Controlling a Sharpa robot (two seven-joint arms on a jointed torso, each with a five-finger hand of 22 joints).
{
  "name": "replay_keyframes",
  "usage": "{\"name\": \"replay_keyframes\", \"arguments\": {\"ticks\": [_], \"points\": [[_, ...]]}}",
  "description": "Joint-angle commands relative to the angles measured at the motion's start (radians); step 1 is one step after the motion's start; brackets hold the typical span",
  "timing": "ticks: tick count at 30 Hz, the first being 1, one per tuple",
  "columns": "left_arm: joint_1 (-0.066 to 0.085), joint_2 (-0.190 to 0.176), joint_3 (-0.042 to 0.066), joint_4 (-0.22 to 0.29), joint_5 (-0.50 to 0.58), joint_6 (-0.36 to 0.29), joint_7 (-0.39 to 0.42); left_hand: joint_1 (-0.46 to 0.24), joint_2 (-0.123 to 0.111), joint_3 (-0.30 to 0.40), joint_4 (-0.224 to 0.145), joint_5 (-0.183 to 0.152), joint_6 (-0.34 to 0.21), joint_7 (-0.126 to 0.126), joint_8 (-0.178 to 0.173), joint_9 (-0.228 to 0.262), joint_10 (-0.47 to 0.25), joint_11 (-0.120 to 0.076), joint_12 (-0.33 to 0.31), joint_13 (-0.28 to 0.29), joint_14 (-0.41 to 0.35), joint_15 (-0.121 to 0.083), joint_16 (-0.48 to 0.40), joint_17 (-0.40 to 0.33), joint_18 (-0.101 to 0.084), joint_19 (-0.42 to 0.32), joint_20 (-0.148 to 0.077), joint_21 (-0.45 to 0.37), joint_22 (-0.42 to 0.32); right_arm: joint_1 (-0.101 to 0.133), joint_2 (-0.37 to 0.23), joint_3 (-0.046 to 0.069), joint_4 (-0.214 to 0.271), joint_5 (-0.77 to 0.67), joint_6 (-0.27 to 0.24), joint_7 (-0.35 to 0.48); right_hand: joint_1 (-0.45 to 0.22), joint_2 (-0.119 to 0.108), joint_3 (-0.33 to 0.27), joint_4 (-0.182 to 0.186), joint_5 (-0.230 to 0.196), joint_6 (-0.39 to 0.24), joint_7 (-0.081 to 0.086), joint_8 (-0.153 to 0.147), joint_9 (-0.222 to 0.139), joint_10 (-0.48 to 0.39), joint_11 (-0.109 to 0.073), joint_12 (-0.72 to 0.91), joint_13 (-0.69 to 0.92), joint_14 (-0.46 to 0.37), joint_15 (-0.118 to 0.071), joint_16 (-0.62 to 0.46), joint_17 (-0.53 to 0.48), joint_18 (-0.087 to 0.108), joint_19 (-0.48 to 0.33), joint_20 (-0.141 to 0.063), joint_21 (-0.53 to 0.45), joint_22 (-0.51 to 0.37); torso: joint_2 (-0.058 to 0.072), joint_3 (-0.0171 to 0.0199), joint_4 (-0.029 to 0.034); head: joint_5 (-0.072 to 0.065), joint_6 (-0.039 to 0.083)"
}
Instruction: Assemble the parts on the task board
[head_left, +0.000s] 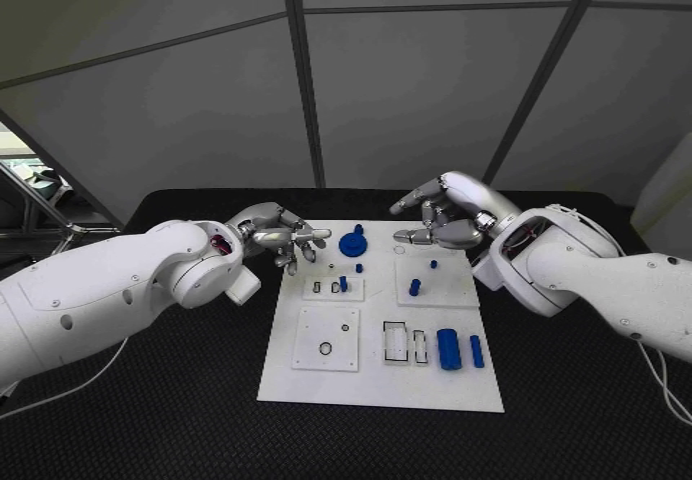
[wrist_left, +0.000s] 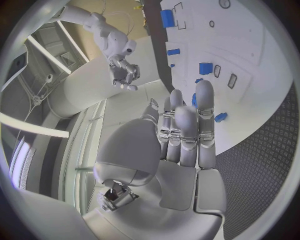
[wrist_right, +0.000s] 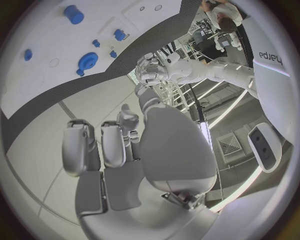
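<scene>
Nearest the head camera, the black table (head_left: 173, 420) with its fine woven texture carries the white task board (head_left: 382, 385), which lies flat in the middle and reaches toward the far edge. On the board's near part lie a blue cylinder (head_left: 449, 349) and, just beside it, a slimmer blue peg (head_left: 476, 350); next to them are two narrow rectangular slots (head_left: 395, 342) and a raised square plate with a round hole (head_left: 326, 338). Farther back a small blue pin (head_left: 414, 287) stands on another raised plate, and a blue round-headed part (head_left: 355, 242) sits near the board's far left corner.

Both white arms reach in from the sides. At the board's far left corner the left hand (head_left: 283, 238) hovers with its fingers (wrist_left: 205, 107) spread and partly curled, holding nothing. Over the far right corner the right hand (head_left: 447, 215) has its fingers (wrist_right: 80, 145) loosely curled and apart, also holding nothing.

Behind the table rise grey wall panels (head_left: 418, 90) split by dark seams, and a metal frame (head_left: 36, 195) stands at the left edge of the room.
</scene>
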Motion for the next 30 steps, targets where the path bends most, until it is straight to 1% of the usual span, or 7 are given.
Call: {"name": "replay_keyframes", "arguments": {"ticks": [1, 3, 7, 11, 15, 21, 30], "points": [[0.02, 0.022, 0.001, -0.015, -0.164, 0.133, -0.235, -0.03, -0.006, -0.018, 0.021, -0.003, 0.001, -0.019, 0.035, 0.063, 0.046, -0.014, 0.253, 0.291, 0.061, -0.018, 0.202, 0.214, -0.056, 0.044, -0.009, 0.147, 0.186, 0.008, -0.01, 0.007, -0.018, 0.092, -0.007, -0.003, -0.014, 0.003, 0.003, -0.002, 0.004, 0.01, 0.0, -0.003, 0.001, 0.007, -0.002, 0.007, 0.004, 0.023, -0.006, -0.002, 0.003, 0.016, -0.005, -0.001, -0.001, 0.041, -0.015, 0.0082, -0.0043, 0.006, -0.005], [0.035, 0.041, -0.002, -0.027, -0.21, 0.151, -0.276, -0.044, 0.011, -0.028, 0.057, 0.001, -0.018, -0.034, 0.1, 0.185, 0.105, -0.035, 0.631, 0.723, 0.067, -0.027, 0.376, 0.402, -0.081, 0.076, -0.023, 0.307, 0.392, 0.012, -0.013, 0.01, -0.033, 0.098, -0.01, -0.011, -0.013, 0.006, 0.012, -0.009, 0.023, 0.014, -0.001, -0.006, 0.001, 0.012, -0.004, 0.011, 0.006, 0.025, -0.007, -0.002, 0.005, 0.015, -0.003, -0.002, -0.001, 0.043, -0.019, 0.0095, -0.0055, 0.007, -0.008], [0.071, 0.094, -0.024, -0.055, -0.311, 0.195, -0.355, -0.047, -0.014, -0.06, 0.102, -0.012, -0.066, -0.041, 0.177, 0.358, 0.165, -0.046, 0.887, 1.008, 0.084, -0.046, 0.482, 0.524, -0.104, 0.101, -0.028, 0.435, 0.569, 0.017, -0.011, 0.015, -0.056, 0.105, -0.012, -0.024, -0.015, 0.006, 0.014, -0.012, 0.03, 0.016, -0.001, -0.007, 0.001, 0.012, -0.004, 0.01, 0.004, 0.024, -0.008, -0.005, 0.002, 0.016, -0.004, -0.002, -0.003, 0.04, -0.024, 0.0137, -0.0076, 0.011, -0.014], [0.102, 0.146, -0.052, -0.085, -0.363, 0.222, -0.41, -0.046, -0.011, -0.073, 0.142, -0.015, -0.093, -0.044, 0.2, 0.464, 0.166, -0.036, 0.908, 1.049, 0.081, -0.044, 0.479, 0.523, -0.115, 0.119, -0.025, 0.486, 0.651, 0.018, -0.006, 0.016, -0.07, 0.107, -0.013, -0.032, -0.017, 0.005, 0.015, -0.012, 0.031, 0.017, -0.001, -0.007, 0.001, 0.012, -0.004, 0.009, 0.002, 0.024, -0.008, -0.006, 0.001, 0.016, -0.005, -0.002, -0.004, 0.038, -0.024, 0.0128, -0.0075, 0.012, -0.015], [0.118, 0.193, -0.07, -0.116, -0.383, 0.257, -0.449, -0.042, -0.005, -0.076, 0.164, -0.013, -0.129, -0.034, 0.182, 0.502, 0.11, -0.023, 0.813, 0.996, 0.06, -0.037, 0.42, 0.465, -0.114, 0.118, -0.02, 0.485, 0.65, 0.019, -0.001, 0.017, -0.079, 0.108, -0.013, -0.04, -0.019, 0.005, 0.015, -0.012, 0.032, 0.018, -0.001, -0.008, 0.002, 0.012, -0.004, 0.007, 0.001, 0.024, -0.008, -0.008, -0.001, 0.017, -0.005, -0.003, -0.005, 0.037, -0.021, 0.0117, -0.0065, 0.012, -0.015], [0.127, 0.241, -0.087, -0.149, -0.401, 0.308, -0.49, -0.019, 0.015, -0.065, 0.172, -0.011, -0.158, -0.021, 0.158, 0.547, 0.071, -0.012, 0.751, 0.978, 0.057, -0.029, 0.399, 0.451, -0.12, 0.147, -0.011, 0.509, 0.692, 0.02, 0.005, 0.017, -0.087, 0.108, -0.01, -0.051, -0.021, 0.004, 0.015, -0.012, 0.033, 0.019, -0.001, -0.008, 0.002, 0.011, -0.004, 0.005, -0.001, 0.023, -0.008, -0.011, -0.005, 0.018, -0.007, -0.003, -0.008, 0.033, -0.021, 0.0104, -0.0073, 0.014, -0.019], [0.133, 0.275, -0.105, -0.169, -0.438, 0.347, -0.517, -0.027, 0.011, -0.077, 0.19, -0.014, -0.146, -0.024, 0.148, 0.599, 0.114, -0.014, 0.819, 1.039, 0.084, -0.03, 0.477, 0.53, -0.14, 0.198, -0.01, 0.568, 0.8, 0.02, 0.012, 0.017, -0.096, 0.108, -0.005, -0.061, -0.022, 0.004, 0.015, -0.012, 0.033, 0.019, -0.001, -0.008, 0.002, 0.011, -0.004, 0.006, 0.0, 0.023, -0.008, -0.011, -0.005, 0.018, -0.007, -0.003, -0.008, 0.033, -0.02, 0.0085, -0.0064, 0.013, -0.023]]}}
